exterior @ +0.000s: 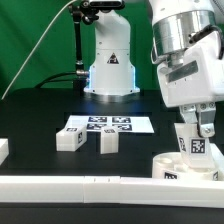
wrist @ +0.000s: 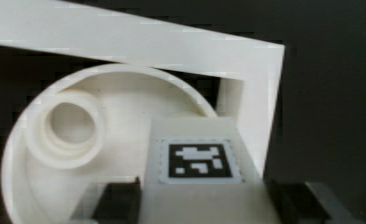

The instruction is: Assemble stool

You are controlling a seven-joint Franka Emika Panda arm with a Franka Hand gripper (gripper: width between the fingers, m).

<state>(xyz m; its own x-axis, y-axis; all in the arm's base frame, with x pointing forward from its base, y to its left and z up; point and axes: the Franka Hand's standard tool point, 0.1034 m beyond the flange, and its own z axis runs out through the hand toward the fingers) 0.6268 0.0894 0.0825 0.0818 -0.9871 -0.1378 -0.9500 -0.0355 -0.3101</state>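
My gripper (exterior: 197,128) is opening around a white blocky stool leg (exterior: 195,143) with a black-and-white tag that is upright over the round white seat (exterior: 178,166), at or just above its surface. In the wrist view the leg (wrist: 198,160) sits between my two dark fingers (wrist: 121,200), and my gripper (wrist: 206,207) is opening at its sides. The ribbed seat (wrist: 55,165) lies beneath, with a round socket (wrist: 70,124) beside the leg. Two more legs (exterior: 70,139) (exterior: 108,143) lie on the black table toward the exterior view's left.
The marker board (exterior: 108,125) lies behind the loose legs. A long white rail (exterior: 90,186) runs along the front, and its corner (wrist: 233,60) borders the seat. A white block (exterior: 3,150) is at the exterior view's left edge. The arm's base (exterior: 108,65) stands at the back.
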